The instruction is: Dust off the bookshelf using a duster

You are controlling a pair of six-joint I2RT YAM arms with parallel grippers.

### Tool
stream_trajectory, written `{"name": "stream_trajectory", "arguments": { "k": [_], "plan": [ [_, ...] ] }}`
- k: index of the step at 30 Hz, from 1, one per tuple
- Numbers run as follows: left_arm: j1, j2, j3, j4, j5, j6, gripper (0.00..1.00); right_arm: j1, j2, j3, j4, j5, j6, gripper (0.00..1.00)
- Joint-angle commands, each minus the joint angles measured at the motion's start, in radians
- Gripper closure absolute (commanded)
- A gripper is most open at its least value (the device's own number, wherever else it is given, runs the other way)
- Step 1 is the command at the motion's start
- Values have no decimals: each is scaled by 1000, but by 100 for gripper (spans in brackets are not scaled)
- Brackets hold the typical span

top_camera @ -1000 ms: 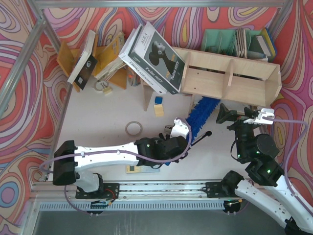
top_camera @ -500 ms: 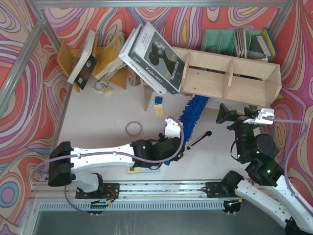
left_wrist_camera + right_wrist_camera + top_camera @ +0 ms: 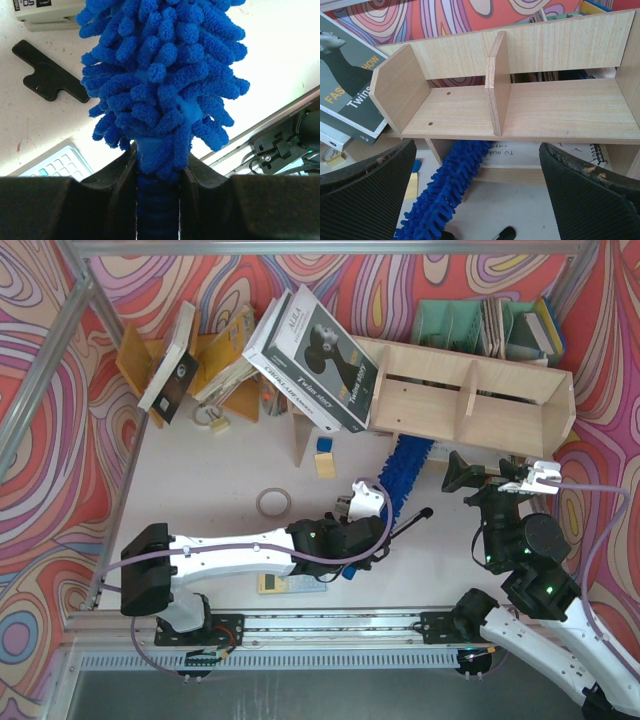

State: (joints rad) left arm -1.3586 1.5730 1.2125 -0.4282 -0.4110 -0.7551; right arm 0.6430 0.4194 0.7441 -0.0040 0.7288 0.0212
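Note:
The duster (image 3: 403, 472) is bright blue and fluffy. It slants up from my left gripper (image 3: 368, 512) until its tip goes under the front lower edge of the bookshelf (image 3: 500, 405). In the left wrist view the left gripper (image 3: 159, 162) is shut on the duster's ribbed blue handle, and the duster's head (image 3: 165, 75) fills the frame above. The right wrist view looks into the pale bookshelf (image 3: 555, 107), where the duster (image 3: 445, 190) reaches beneath its bottom board beside a leg. My right gripper (image 3: 476, 165) stands open and holds nothing. It hovers in front of the shelf (image 3: 500, 480).
Large books (image 3: 315, 345) lean on the bookshelf's left end. An orange book rack (image 3: 215, 365) stands at the back left and a green organiser (image 3: 470, 325) behind the shelf. On the table lie a tape ring (image 3: 273, 502), a black pen (image 3: 410, 522), a calculator (image 3: 285, 583) and small blocks (image 3: 324, 455).
The left gripper swung the duster left half a second ago, then back right and slightly forward under the shelf. The right arm has not moved.

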Motion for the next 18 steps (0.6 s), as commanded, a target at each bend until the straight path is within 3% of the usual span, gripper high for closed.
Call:
{"name": "stream_trajectory", "arguments": {
  "k": [1, 13, 18],
  "plan": [
    [-10, -2, 16, 19, 40, 51, 100, 1, -2, -7, 32, 11, -21, 1],
    [-70, -18, 35, 37, 192, 212, 100, 1, -2, -8, 31, 15, -20, 1],
    [-78, -77, 2, 31, 123, 219, 100, 1, -4, -8, 30, 14, -18, 1]
  ]
}}
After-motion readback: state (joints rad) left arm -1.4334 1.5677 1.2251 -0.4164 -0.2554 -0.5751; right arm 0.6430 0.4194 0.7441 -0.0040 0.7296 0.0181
